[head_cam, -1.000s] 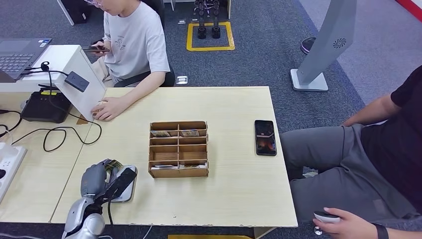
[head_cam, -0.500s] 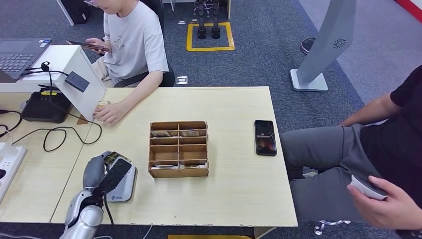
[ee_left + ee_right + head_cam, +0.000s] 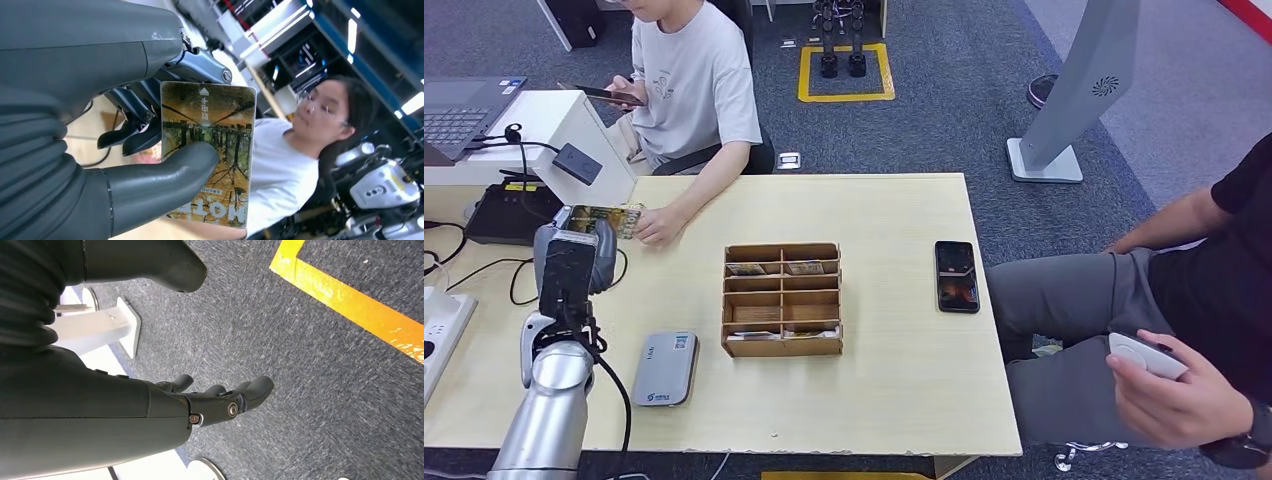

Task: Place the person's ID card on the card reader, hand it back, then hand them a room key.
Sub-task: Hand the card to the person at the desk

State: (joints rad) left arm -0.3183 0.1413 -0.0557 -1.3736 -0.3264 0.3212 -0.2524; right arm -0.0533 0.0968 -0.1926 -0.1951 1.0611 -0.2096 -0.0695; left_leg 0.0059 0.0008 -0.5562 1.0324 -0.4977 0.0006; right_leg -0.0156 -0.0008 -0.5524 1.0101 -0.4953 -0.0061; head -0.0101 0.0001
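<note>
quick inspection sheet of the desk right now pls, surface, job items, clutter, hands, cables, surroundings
surface: light wooden table, no spills seen.
job's things: card held up in the left hand toward the seated person's hand; card reader lies flat with nothing on it; compartment box holds cards.
clutter: black phone near the table's right edge.
hands: left hand pinches the card with the thumb; right hand hangs over the carpet, holding nothing.
cables: black cable looped on the left; power strip.
surroundings: laptop, second person at the right.
</note>
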